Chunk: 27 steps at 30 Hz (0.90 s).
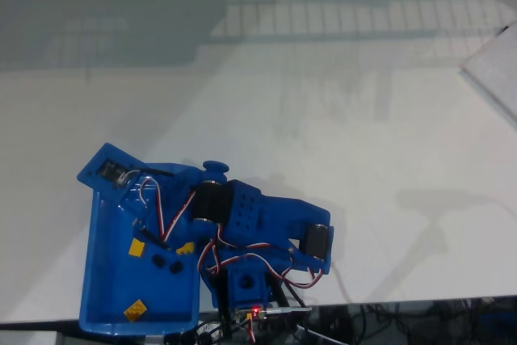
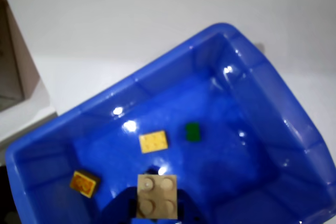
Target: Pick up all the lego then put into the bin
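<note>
A white bench (image 1: 339, 119) fills most of the fixed view, with the blue five-joint arm (image 1: 266, 224) folded at the lower centre and reaching left over the bin, a shallow rectangular glossy blue plastic tray (image 1: 101, 280) with rounded corners and a raised rim, at the lower left of that frame. In the wrist view the tray's rim (image 2: 294, 103) runs diagonally across the frame, its floor directly below the camera.

At the bottom centre of the wrist view the claw (image 2: 157, 203) pinches a tan four-stud lego brick (image 2: 157, 196), held above the tray floor rather than resting on it, as far as the angle shows. The step in hand appears to be the drop: the brick has been carried over the bin and is not yet let go. The next move calls only for the claw to spread so the brick falls inside the rim, clear of the pieces already there.

Counted in the wrist view, three bricks lie on the tray floor: one flat yellow brick (image 2: 154, 141) at centre, one dark green brick (image 2: 192, 132) just right of it, and one yellow-on-black brick (image 2: 84, 183) at lower left. The fixed view shows yellow bricks (image 1: 136, 309) and two dark pieces (image 1: 167, 263) in the tray, too blurred to match one for one. No loose brick can be made out on the bench in either view.
</note>
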Tool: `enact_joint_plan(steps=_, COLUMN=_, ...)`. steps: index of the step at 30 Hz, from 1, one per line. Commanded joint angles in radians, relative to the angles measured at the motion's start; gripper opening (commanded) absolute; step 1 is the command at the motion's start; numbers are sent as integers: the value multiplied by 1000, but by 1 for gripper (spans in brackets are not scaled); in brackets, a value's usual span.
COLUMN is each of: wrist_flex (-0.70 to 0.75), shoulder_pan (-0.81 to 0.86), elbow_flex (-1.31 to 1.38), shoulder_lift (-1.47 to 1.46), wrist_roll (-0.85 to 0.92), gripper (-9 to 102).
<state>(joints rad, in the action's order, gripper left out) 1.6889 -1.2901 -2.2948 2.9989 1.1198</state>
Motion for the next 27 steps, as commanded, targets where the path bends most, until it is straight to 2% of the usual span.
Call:
enact_joint_plan(steps=1, wrist_flex=6, shoulder_pan=2, elbow_flex=9, shoulder_lift=0, wrist_roll=6, gripper=17)
enact_joint_plan(steps=6, wrist_flex=3, shoulder_pan=55, elbow_flex=17, shoulder_lift=3, wrist_roll=38, gripper=23)
enact_joint_plan(steps=10, wrist_flex=-69, shoulder_pan=281, elbow_flex=28, shoulder_lift=3, wrist_roll=141, gripper=25)
enact_joint_plan(steps=13, wrist_flex=-262, shoulder_pan=580, elbow_flex=-2, shoulder_lift=3, wrist_roll=238, gripper=25)
enact_joint_plan(steps=15, wrist_flex=-454, shoulder_pan=779, elbow_flex=-66, shoulder_lift=6, wrist_roll=282, gripper=23)
enact_joint_plan(steps=18, wrist_flex=-769, shoulder_pan=1020, elbow_flex=-210, shoulder_lift=14, wrist_roll=321, gripper=12)
enact_joint_plan(steps=20, wrist_flex=-928, shoulder_pan=1138, elbow_flex=-310, shoulder_lift=15, wrist_roll=333, gripper=5)
enact_joint_plan(steps=22, wrist_flex=-1035, shoulder_pan=1223, elbow_flex=-399, shoulder_lift=17, wrist_roll=341, gripper=0)
enact_joint_plan(steps=27, wrist_flex=-1157, shoulder_pan=1348, elbow_flex=-603, shoulder_lift=92, wrist_roll=368, gripper=0)
